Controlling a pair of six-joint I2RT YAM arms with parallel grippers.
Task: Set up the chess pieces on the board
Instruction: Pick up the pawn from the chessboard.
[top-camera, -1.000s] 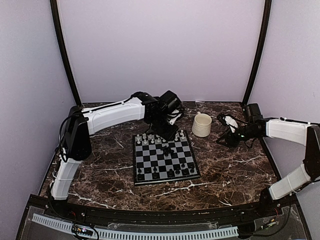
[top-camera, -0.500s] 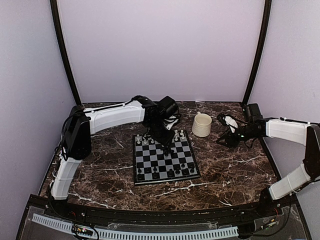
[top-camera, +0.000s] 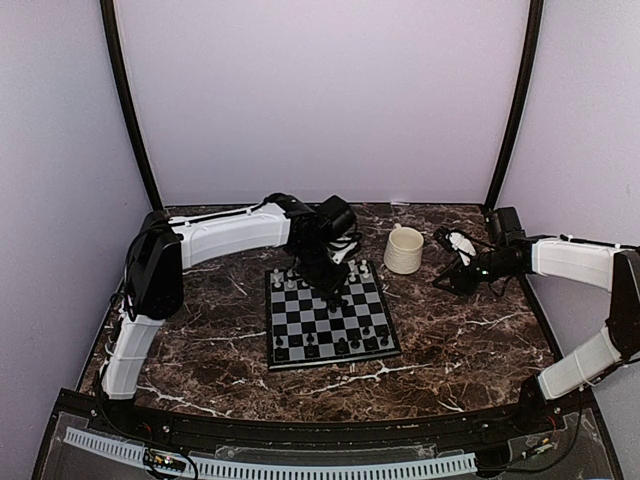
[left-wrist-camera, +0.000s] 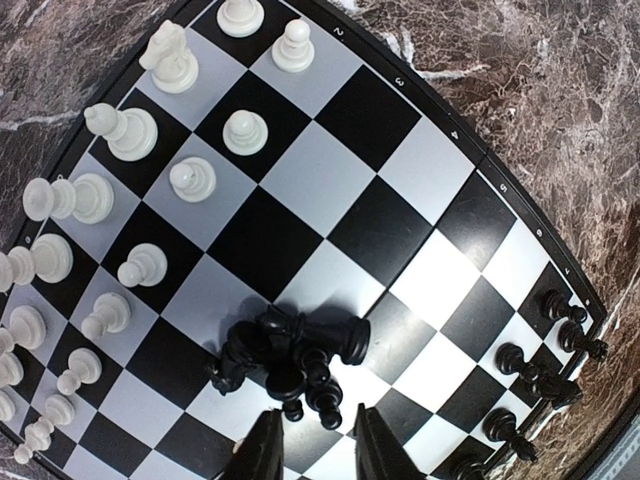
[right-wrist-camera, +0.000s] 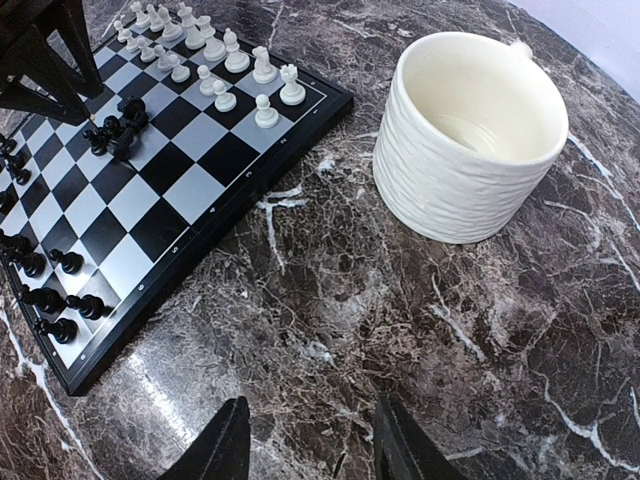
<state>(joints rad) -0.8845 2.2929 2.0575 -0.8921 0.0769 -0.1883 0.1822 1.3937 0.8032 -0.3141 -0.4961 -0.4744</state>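
Note:
The checkered board (top-camera: 330, 325) lies mid-table; it also shows in the left wrist view (left-wrist-camera: 400, 180) and the right wrist view (right-wrist-camera: 185, 190). White pieces (left-wrist-camera: 130, 135) stand in two rows along its far side. A few black pieces (left-wrist-camera: 545, 375) stand on the near rows. A heap of toppled black pieces (left-wrist-camera: 290, 355) lies in the board's middle. My left gripper (left-wrist-camera: 315, 450) is open just above this heap, its jaws empty. My right gripper (right-wrist-camera: 310, 445) is open and empty over the marble, right of the board.
A cream mug (top-camera: 403, 249) stands right of the board's far corner; in the right wrist view (right-wrist-camera: 470, 135) its inside looks empty. Purple walls close in the dark marble table (top-camera: 470, 340) on three sides.
My left gripper has shifted slightly down and left over the board's far middle. The right arm has not moved.

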